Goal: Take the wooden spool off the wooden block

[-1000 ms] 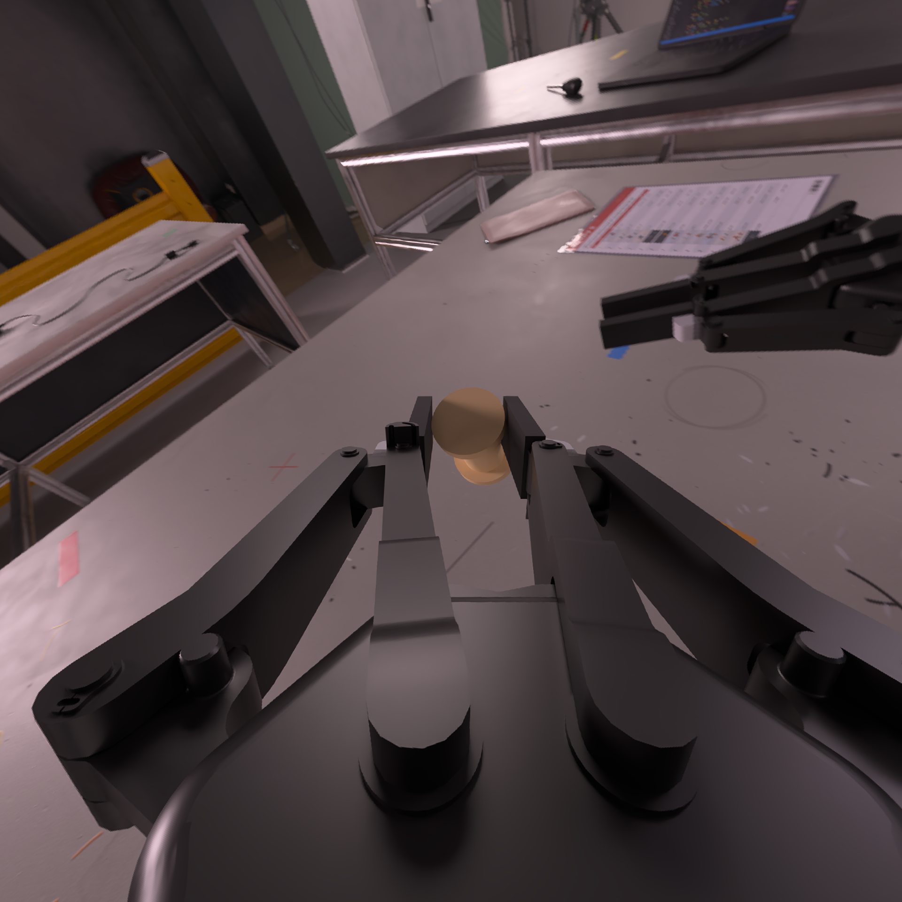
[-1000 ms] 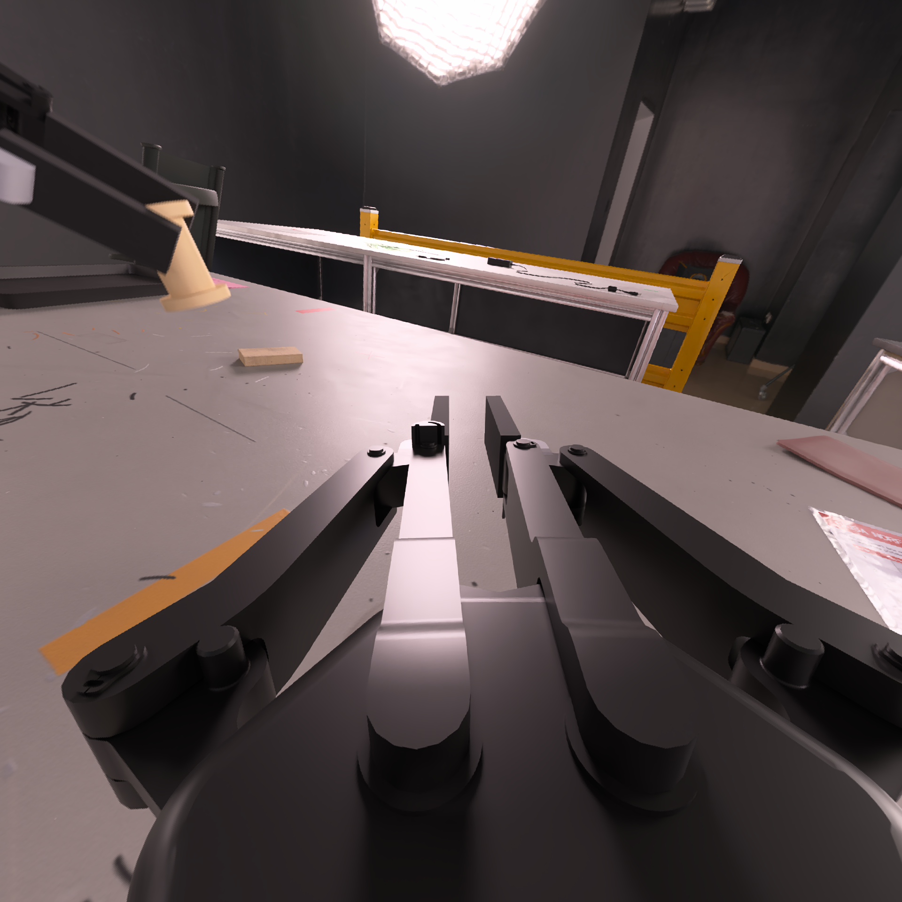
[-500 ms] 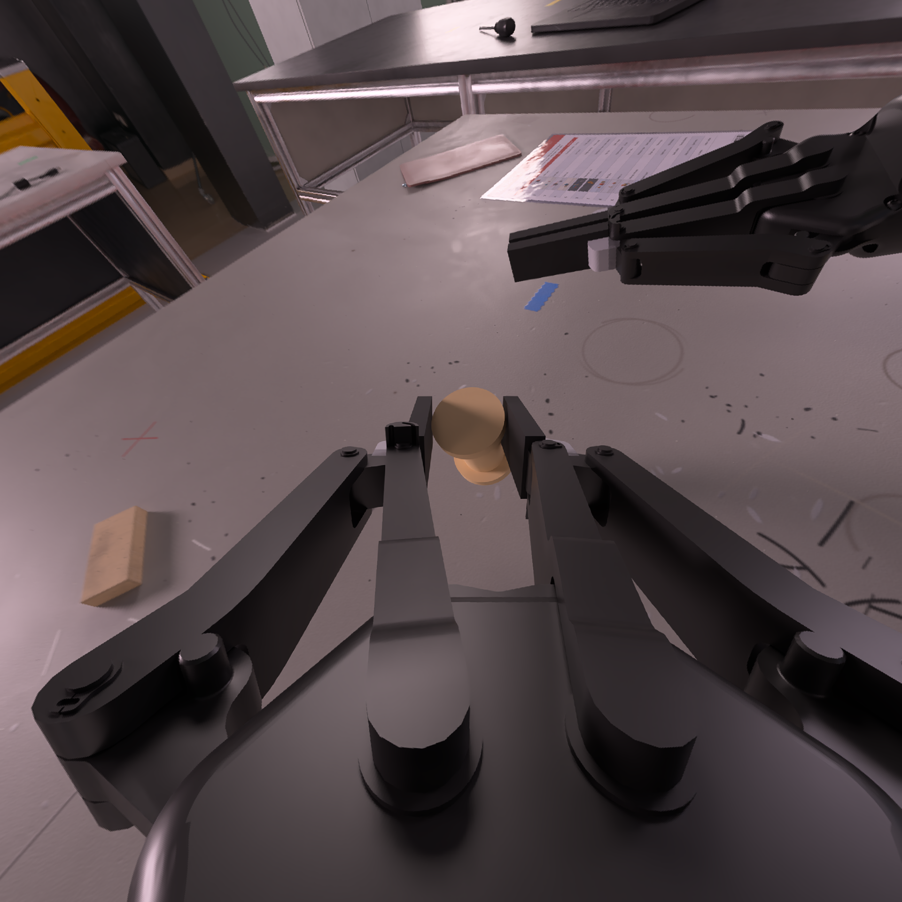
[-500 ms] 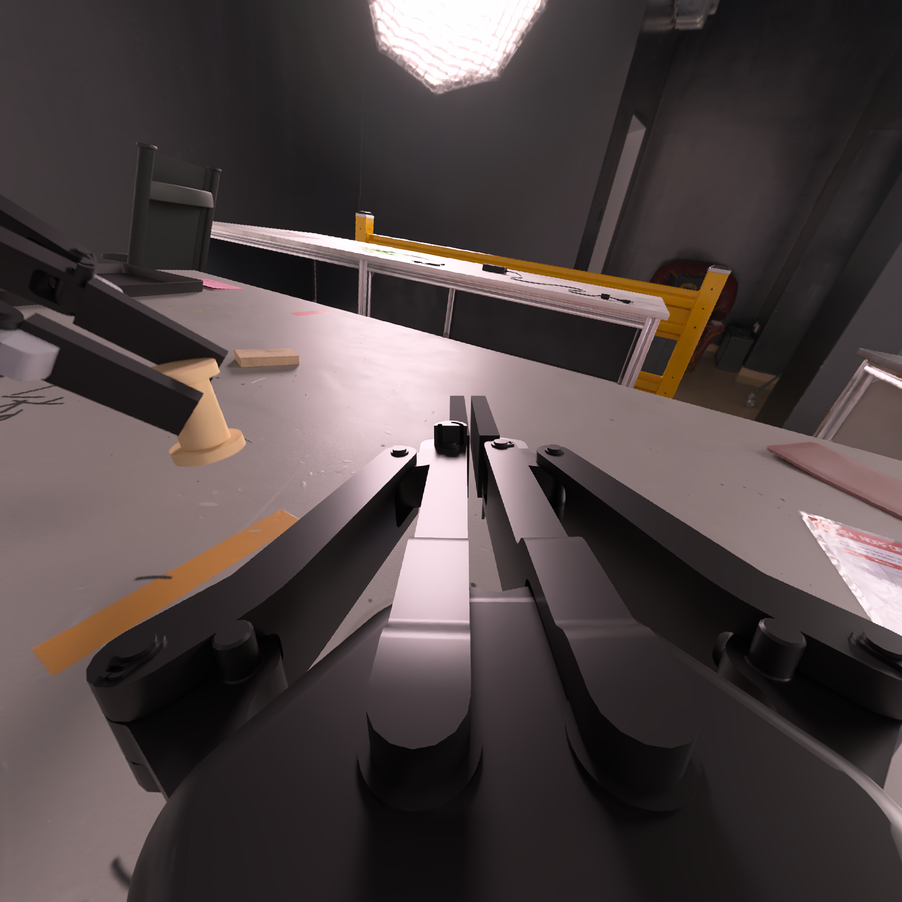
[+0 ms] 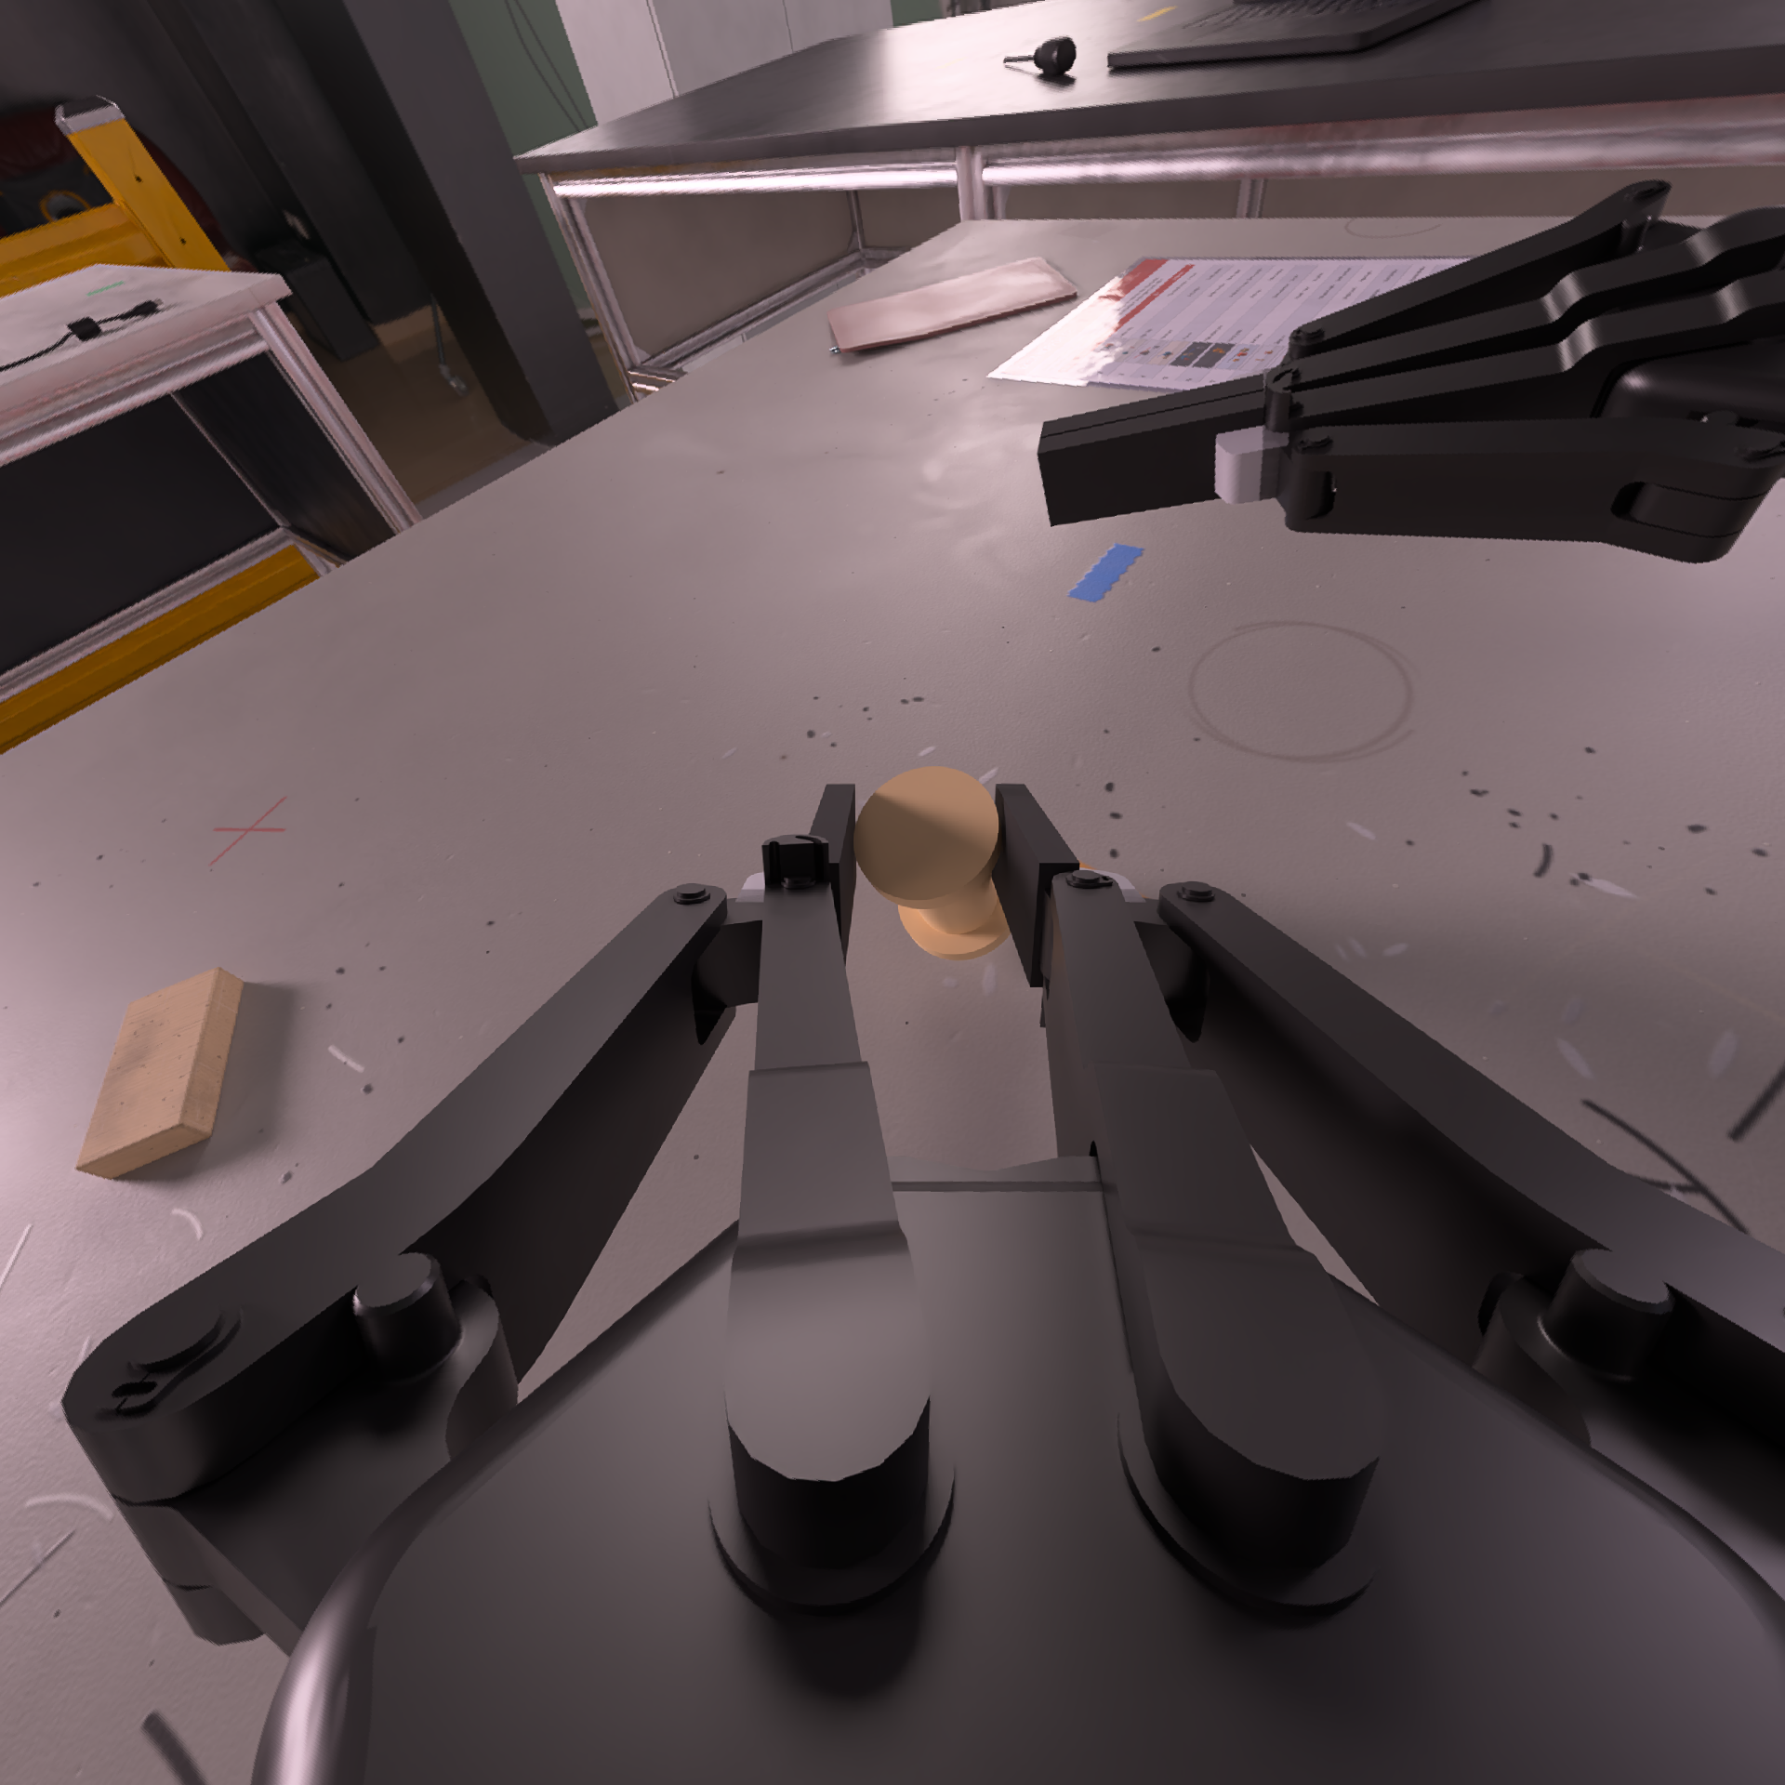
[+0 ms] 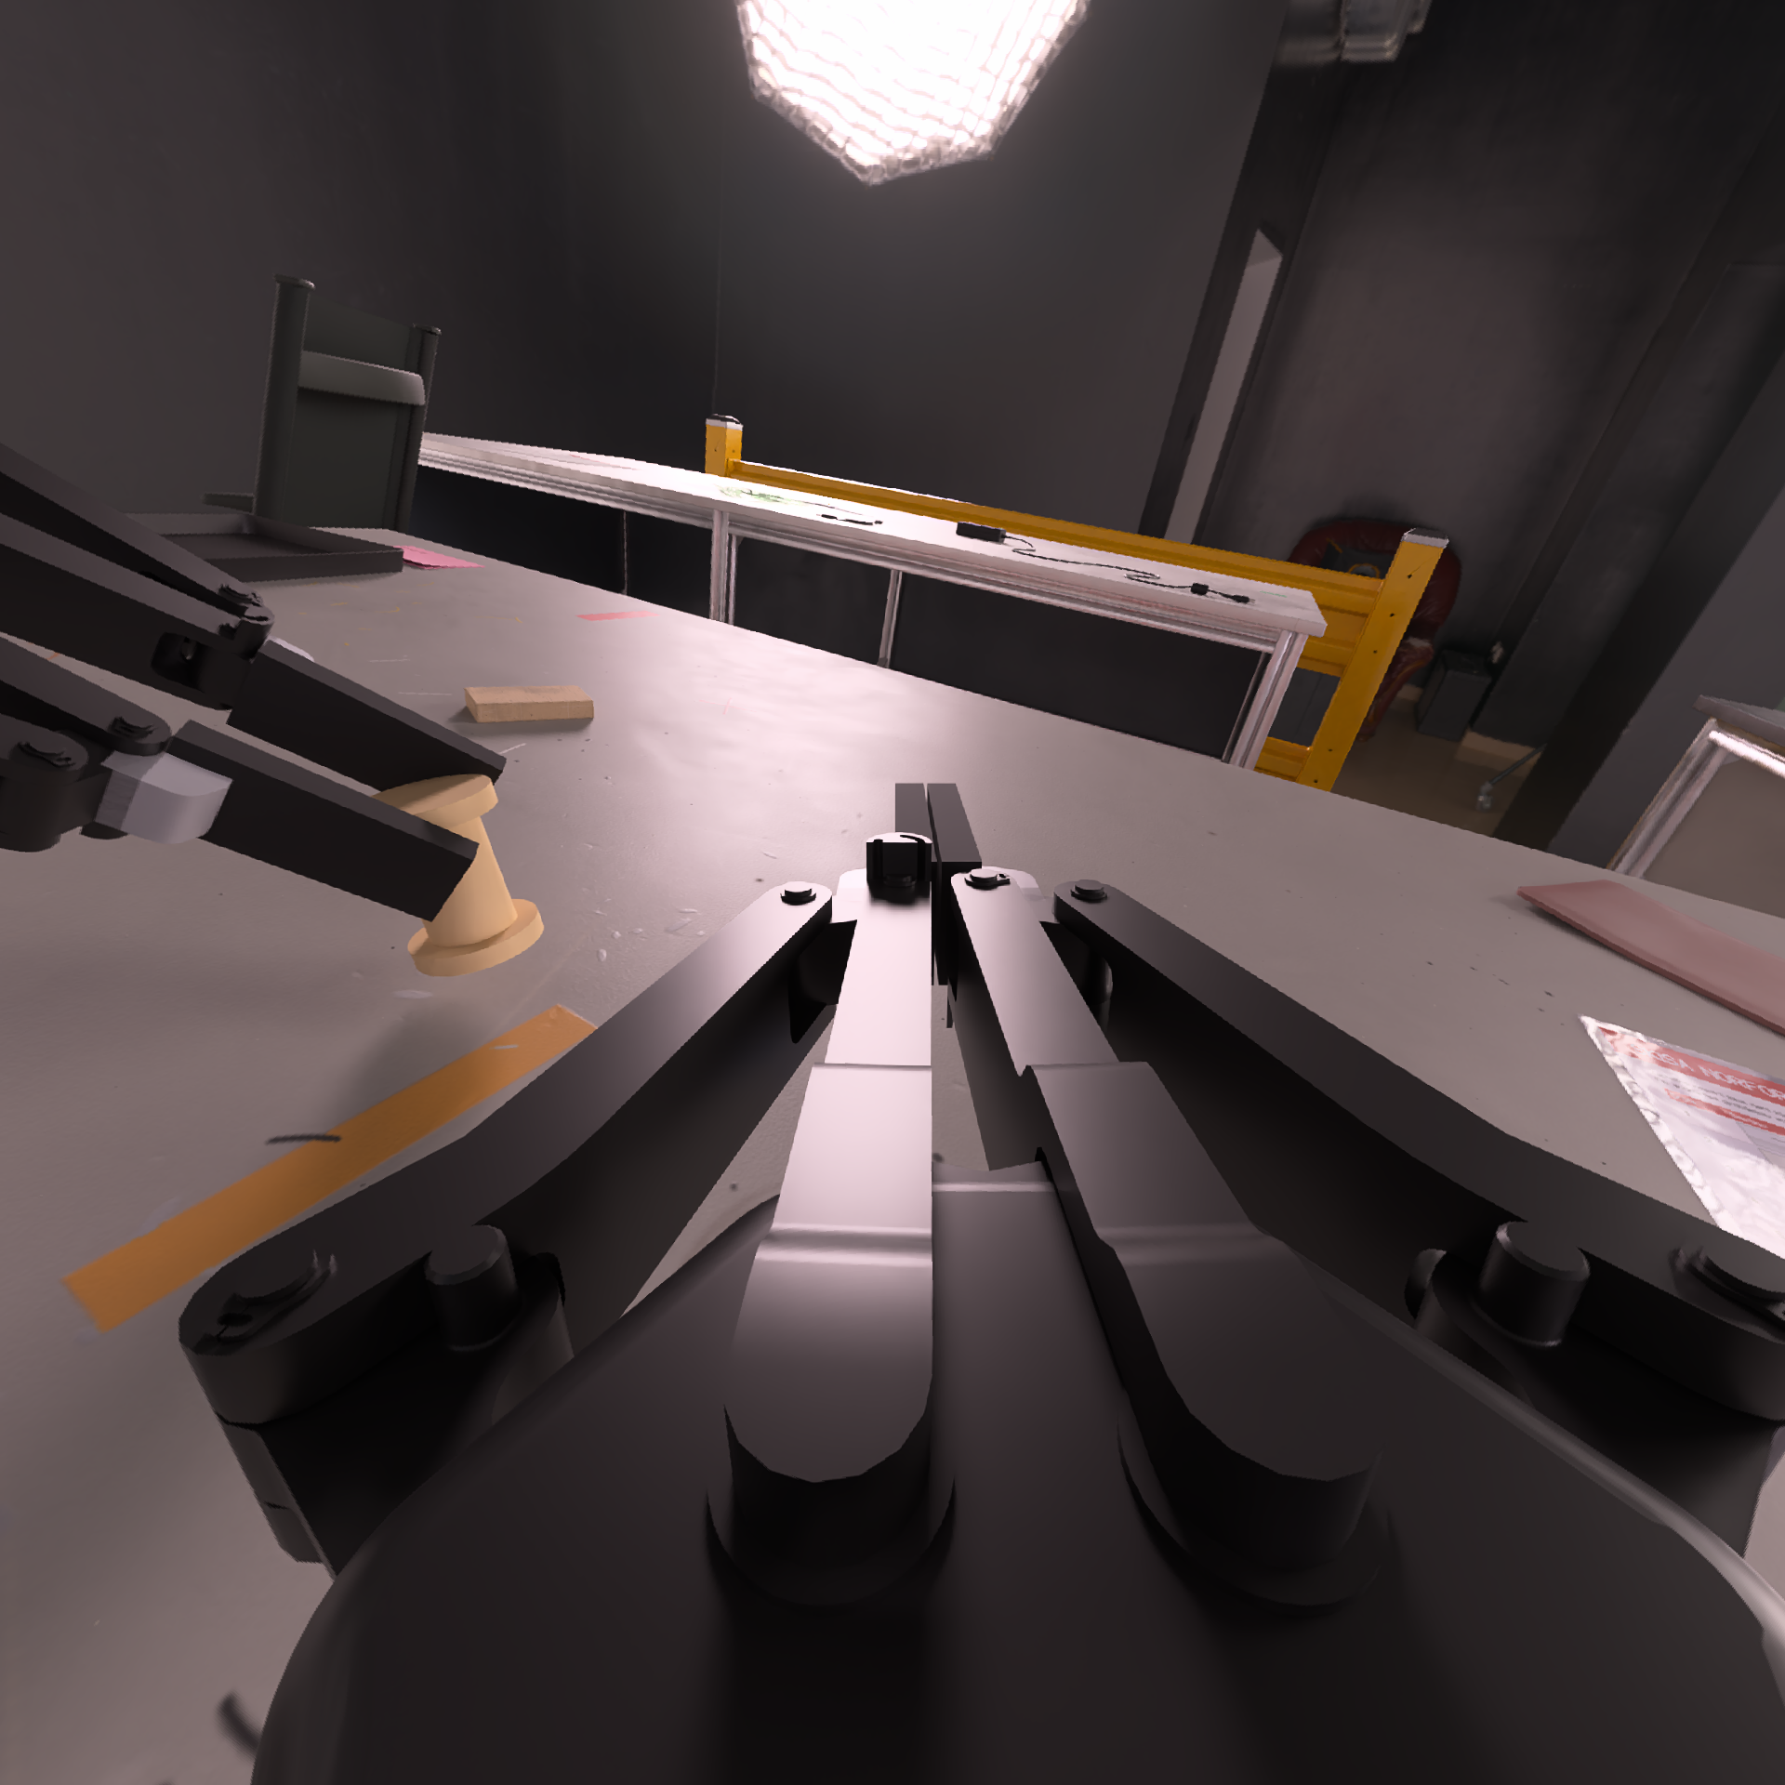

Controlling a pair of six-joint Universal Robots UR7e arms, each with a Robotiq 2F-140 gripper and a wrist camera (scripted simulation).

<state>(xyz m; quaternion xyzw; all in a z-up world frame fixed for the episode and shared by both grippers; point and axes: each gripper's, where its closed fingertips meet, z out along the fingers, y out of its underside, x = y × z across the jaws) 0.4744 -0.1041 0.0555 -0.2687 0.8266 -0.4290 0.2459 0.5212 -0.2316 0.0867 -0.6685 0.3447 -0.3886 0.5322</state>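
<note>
My left gripper is shut on the light wooden spool, gripping its top flange. In the right wrist view the spool hangs tilted, its lower flange at or just above the grey table; I cannot tell if it touches. The flat wooden block lies on the table to the left, apart from the spool; it also shows in the right wrist view. My right gripper is shut and empty, hovering above the table; it shows in the left wrist view at the right.
An orange tape strip lies on the table near the spool. A blue tape mark, a printed sheet and a pinkish flat pad lie toward the far edge. Other benches stand beyond the table.
My left gripper has carried the spool down toward the table, away from the block. My right gripper's fingers have closed fully.
</note>
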